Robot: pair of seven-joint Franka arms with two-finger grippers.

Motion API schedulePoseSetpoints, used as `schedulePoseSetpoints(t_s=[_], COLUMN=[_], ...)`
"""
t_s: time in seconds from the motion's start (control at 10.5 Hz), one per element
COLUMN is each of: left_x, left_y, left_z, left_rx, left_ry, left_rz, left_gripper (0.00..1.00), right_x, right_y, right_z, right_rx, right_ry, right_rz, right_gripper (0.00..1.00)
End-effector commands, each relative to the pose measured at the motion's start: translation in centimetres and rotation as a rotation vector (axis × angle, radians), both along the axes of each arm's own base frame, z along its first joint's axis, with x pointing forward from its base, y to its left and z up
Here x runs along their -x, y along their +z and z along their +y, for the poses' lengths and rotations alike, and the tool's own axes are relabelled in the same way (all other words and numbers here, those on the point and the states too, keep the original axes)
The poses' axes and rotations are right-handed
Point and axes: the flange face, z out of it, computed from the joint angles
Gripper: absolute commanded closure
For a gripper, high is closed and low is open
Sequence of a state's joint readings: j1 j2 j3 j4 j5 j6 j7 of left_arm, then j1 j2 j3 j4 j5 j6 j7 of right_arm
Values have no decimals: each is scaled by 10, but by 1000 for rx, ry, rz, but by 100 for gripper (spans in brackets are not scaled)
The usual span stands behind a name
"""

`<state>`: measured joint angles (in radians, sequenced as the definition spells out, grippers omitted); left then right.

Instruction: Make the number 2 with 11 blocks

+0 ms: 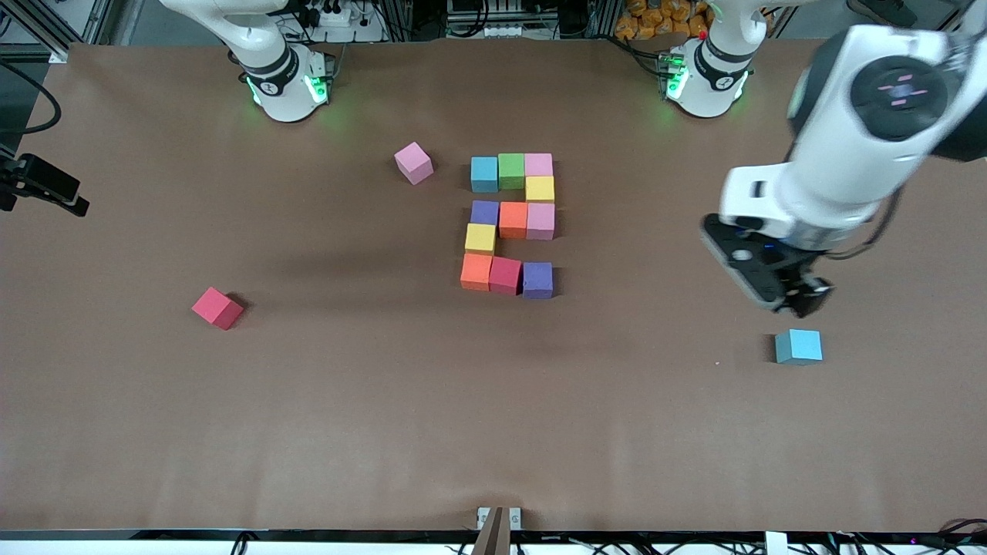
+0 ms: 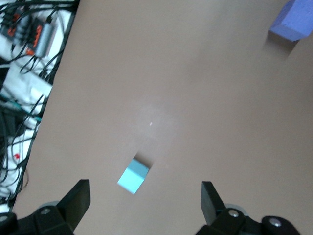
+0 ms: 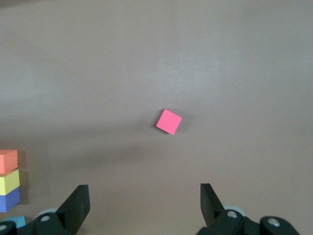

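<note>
- Front view, lower left of frame: a loose red block (image 1: pixel 217 307) lies alone on the desk (image 1: pixel 385 424), turned at an angle, well apart from the figure. The right wrist view shows it too (image 3: pixel 169 121), between and ahead of that hand's fingers.
- Right hand (image 3: pixel 142 208): barely seen outside its own wrist camera, up in the air over bare desk, fingers wide, holding nothing. A dark piece at the far left edge of the front view belongs to this arm.
- Upper centre-left: a loose pink block (image 1: pixel 414 163), also rotated, near the figure's top row but not touching it.
- Centre: the number 2 (image 1: pixel 509 225) looks complete: eleven blocks, three across and five down. Rows are slightly uneven; the blue corner block (image 1: pixel 484 174) sits a touch out of line.
- Right of frame: left hand (image 1: pixel 802 297) hangs over the desk high above a light blue block (image 1: pixel 798 346), fingers wide, empty. The left wrist view shows that block (image 2: pixel 133 175) nearer one finger than the other.
- Risk, judged: the digit appears done, so picking a spare block and carrying it in could knock the loosely butted cubes.
- Risk: off-centre, angled block under the left hand; closing now would not touch it, the hand is far too high.
- Risk: soft foam may squash and slip.
</note>
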<state>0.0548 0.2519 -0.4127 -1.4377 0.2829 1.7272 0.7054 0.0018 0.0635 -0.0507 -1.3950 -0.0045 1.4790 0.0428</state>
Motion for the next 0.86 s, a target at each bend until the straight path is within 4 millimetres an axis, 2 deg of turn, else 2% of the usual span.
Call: schedulePoseSetpoints(t_s=[0.0, 0.1, 0.19, 0.29, 0.38, 0.48, 0.67, 0.76], left_x=[26, 32, 34, 35, 36, 36, 36, 47], left_y=[47, 62, 67, 69, 77, 91, 100, 118], left_z=[33, 63, 87, 96, 113, 147, 193, 207], left_rx=[37, 98, 129, 131, 130, 136, 146, 137], left_ry=[57, 126, 183, 202, 235, 300, 369, 396], left_rz=[-13, -2, 18, 20, 4, -30, -79, -113], left_gripper=[0, 0, 0, 0, 0, 0, 0, 0], right_x=[0, 0, 0, 0, 0, 0, 0, 0], right_y=[2, 2, 2, 2, 2, 2, 2, 2], right_z=[-1, -1, -1, -1, -1, -1, -1, 0], right_rx=[-1, -1, -1, -1, -1, -1, -1, -1], right_ry=[-14, -16, -16, -16, -14, -16, -16, -14], right_rz=[0, 2, 2, 2, 2, 2, 2, 2], right_gripper=[0, 0, 0, 0, 0, 0, 0, 0])
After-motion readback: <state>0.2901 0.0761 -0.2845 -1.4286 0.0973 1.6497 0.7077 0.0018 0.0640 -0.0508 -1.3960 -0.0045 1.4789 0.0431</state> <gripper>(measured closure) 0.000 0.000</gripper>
